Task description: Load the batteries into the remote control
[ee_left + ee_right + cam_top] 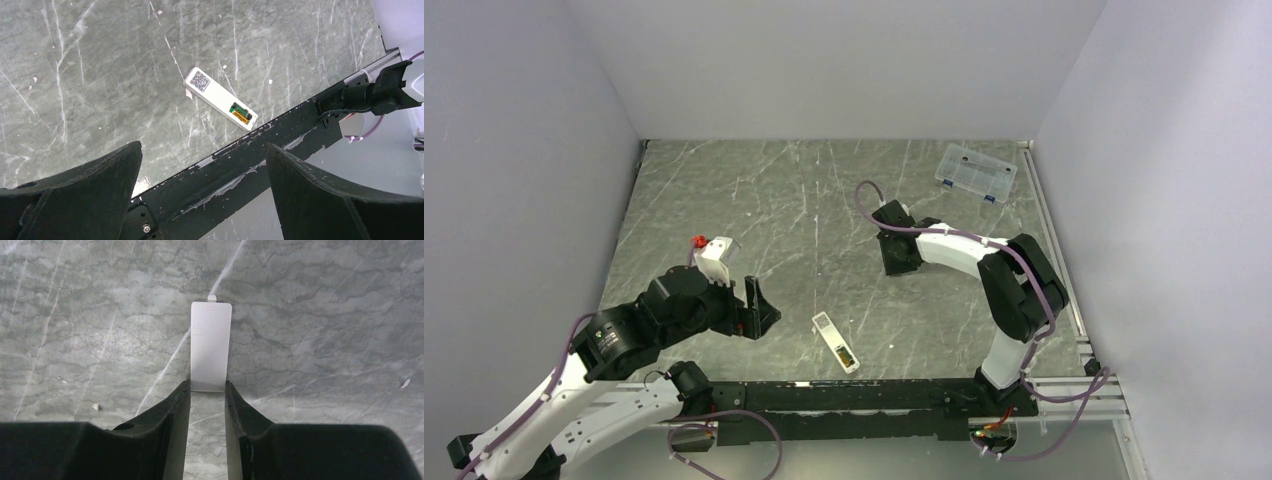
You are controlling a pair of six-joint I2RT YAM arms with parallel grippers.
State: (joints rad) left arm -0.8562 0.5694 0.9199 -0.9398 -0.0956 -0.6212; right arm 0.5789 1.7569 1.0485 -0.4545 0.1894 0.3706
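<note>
The white remote control (833, 339) (216, 96) lies face down near the table's front edge, its battery recess uncovered. In that recess sit the batteries (240, 112) (848, 357), one dark green and one orange, side by side. My left gripper (759, 305) (204, 147) hangs open to the left of the remote, nothing between its fingers. My right gripper (900, 262) (207, 385) points down at mid table. Its fingertips press both long edges of a flat white cover piece (211, 342) lying on the table. The top view hides that cover under the gripper.
A clear compartment box (975, 172) sits at the back right. A black rail (854, 395) (250, 155) runs along the near edge just in front of the remote. A metal rail (1056, 260) borders the right side. Small white flecks (95, 406) dot the marble top.
</note>
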